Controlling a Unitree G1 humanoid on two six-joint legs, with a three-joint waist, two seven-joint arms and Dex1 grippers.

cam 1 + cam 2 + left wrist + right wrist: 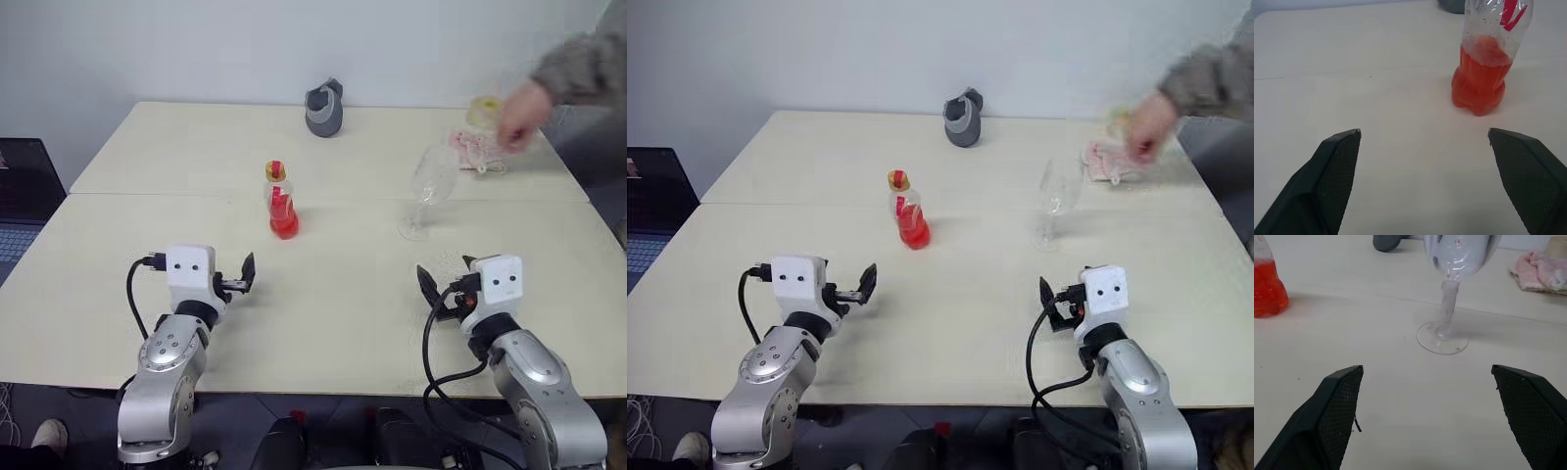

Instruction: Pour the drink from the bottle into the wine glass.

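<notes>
Bottle (281,204) bears red mark, no legible writing; left hand (243,275), right hand (428,284) released, empty.

- Both eye views look forward and down from the head over the counter (343,284), sharing the bottle (280,203), the wine glass (429,188) and both arms
- Left wrist view sits low and close, facing the bottle between its own fingers (1334,171)
- Right wrist view sits low, facing the wine glass, with the bottle at its edge
</notes>
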